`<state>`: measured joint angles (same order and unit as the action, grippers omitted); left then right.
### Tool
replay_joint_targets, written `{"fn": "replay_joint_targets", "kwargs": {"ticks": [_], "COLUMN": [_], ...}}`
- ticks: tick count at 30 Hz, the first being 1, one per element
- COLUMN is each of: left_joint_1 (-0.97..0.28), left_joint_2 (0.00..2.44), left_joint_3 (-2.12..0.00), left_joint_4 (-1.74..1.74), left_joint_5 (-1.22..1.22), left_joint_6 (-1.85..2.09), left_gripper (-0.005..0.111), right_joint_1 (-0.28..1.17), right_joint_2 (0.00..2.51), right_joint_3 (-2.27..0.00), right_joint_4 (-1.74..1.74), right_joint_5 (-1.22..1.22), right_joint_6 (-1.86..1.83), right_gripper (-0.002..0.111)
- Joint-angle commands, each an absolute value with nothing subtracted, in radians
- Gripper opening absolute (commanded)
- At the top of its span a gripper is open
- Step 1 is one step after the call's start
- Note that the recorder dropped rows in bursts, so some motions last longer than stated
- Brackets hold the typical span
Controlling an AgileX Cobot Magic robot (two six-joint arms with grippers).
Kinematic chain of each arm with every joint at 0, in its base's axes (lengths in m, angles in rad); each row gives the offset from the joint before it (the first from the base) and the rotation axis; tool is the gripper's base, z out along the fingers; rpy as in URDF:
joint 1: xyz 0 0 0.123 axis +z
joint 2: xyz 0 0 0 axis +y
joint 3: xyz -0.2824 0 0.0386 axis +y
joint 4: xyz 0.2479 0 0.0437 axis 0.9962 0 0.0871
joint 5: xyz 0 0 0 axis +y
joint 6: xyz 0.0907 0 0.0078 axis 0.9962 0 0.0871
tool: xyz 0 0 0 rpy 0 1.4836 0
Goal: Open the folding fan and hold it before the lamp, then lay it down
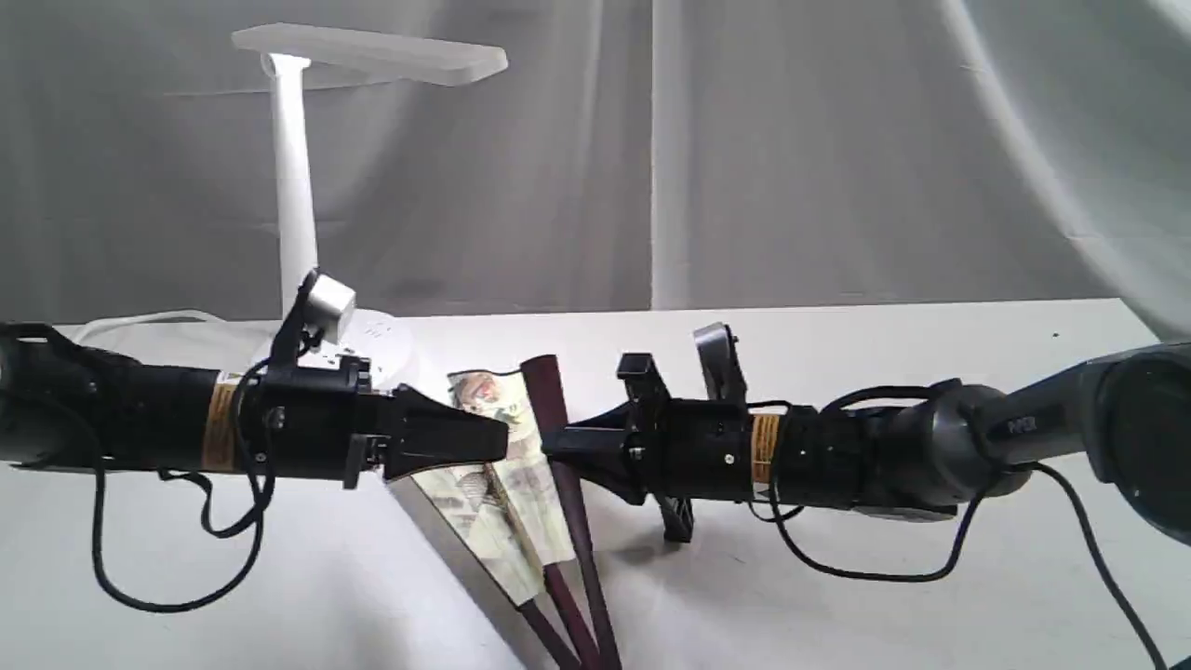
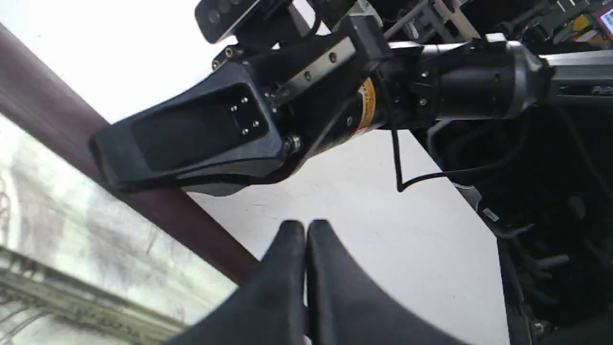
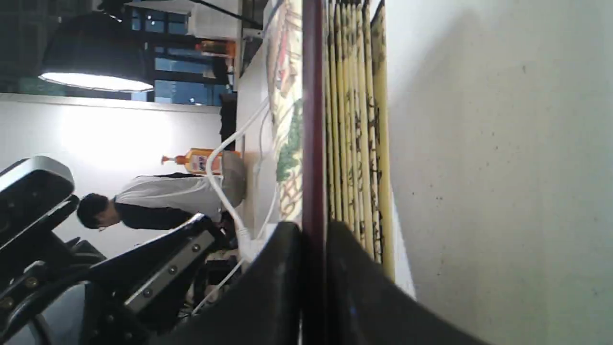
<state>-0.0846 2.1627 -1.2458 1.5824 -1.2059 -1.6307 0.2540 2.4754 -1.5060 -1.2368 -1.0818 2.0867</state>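
Note:
The folding fan (image 1: 507, 521) stands partly spread between my two grippers, cream painted leaf to the left and maroon outer rib (image 1: 558, 437) to the right, ribs meeting near the frame's bottom. My right gripper (image 1: 551, 444) is shut on that rib (image 3: 312, 120), which runs straight between its fingers (image 3: 287, 249). My left gripper (image 1: 501, 445) overlaps the leaf, shut; in its wrist view the fingertips (image 2: 292, 230) press together with nothing showing between them, the leaf (image 2: 72, 239) beside them. The white lamp (image 1: 293, 186) stands behind at the back left.
The lamp's round base (image 1: 386, 344) and white cord (image 1: 140, 321) lie on the white table (image 1: 884, 354) behind the left arm. Black cables (image 1: 167, 596) hang under both arms. A grey curtain (image 1: 791, 149) closes the back. A person (image 3: 158, 201) shows in the right wrist view.

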Motion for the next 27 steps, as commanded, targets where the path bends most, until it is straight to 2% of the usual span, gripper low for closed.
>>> {"fn": "replay_joint_targets", "kwargs": {"ticks": [1, 9, 16, 23, 27], "left_joint_1": [-0.080, -0.080, -0.080, -0.080, -0.080], "left_joint_2": [2.094, 1.927, 1.755, 1.718, 1.716], "left_joint_3": [-1.206, -0.986, -0.787, -0.733, -0.736], "left_joint_4": [1.616, 1.604, 1.525, 1.416, 1.233], "left_joint_5": [-1.221, -1.215, -0.759, -0.424, -0.101], "left_joint_6": [-1.563, -1.356, -1.273, -1.178, -1.001], "left_gripper": [0.000, 0.000, 0.000, 0.000, 0.000], "right_joint_1": [0.221, 0.179, 0.175, 0.175, 0.175], "right_joint_2": [2.473, 2.464, 2.418, 2.374, 2.345], "right_joint_3": [-1.502, -1.502, -1.502, -1.493, -1.465], "right_joint_4": [-1.225, -1.286, -1.325, -1.338, -1.338], "right_joint_5": [-1.214, -1.221, -1.221, -1.221, -1.221], "right_joint_6": [2.087, 2.087, 2.087, 2.087, 2.087], "right_gripper": [0.000, 0.000, 0.000, 0.000, 0.000]}}
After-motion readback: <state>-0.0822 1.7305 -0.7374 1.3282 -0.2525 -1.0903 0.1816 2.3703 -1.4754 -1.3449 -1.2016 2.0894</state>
